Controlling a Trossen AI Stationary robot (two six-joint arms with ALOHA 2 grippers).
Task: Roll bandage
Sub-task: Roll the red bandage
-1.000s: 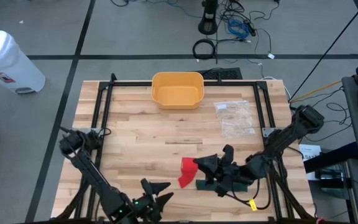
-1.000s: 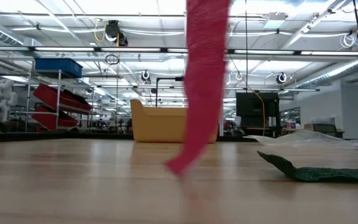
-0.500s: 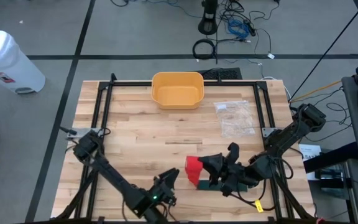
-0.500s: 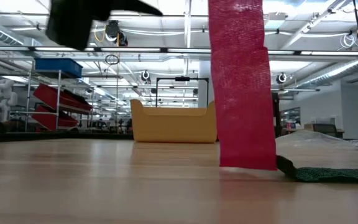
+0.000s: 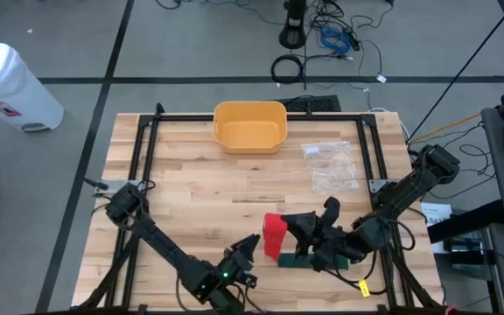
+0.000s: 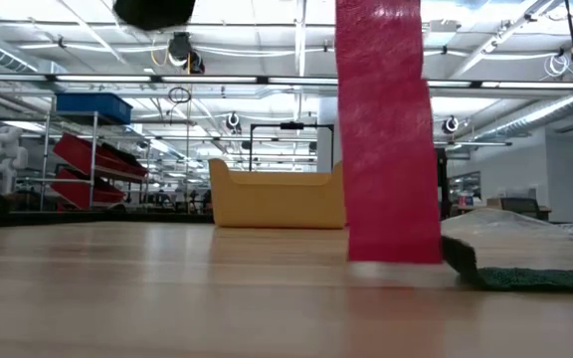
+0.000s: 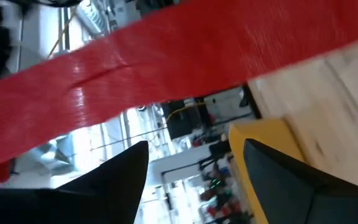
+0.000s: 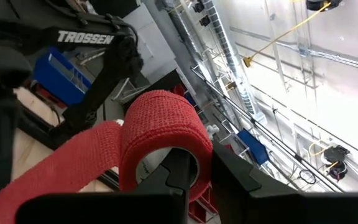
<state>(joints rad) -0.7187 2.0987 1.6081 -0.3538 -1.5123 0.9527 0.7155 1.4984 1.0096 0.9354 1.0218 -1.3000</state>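
Bandage hangs ready for rolling

Above the worktop is the red bandage (image 5: 274,236), its loose tail hanging to the wood. Right tool (image 5: 303,229) clamps the roll's core. Left tool (image 5: 250,246), fingers apart, waits beside. Soft, light, stretchy: pinch the tail's edge.

Bandage (image 5: 274,236) between both pincers

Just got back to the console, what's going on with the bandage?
The right hand is shut on the red bandage roll, holding it up near the table's front edge. A loose strip hangs from it to the wooden table. The left hand is open right beside the strip, not gripping it.
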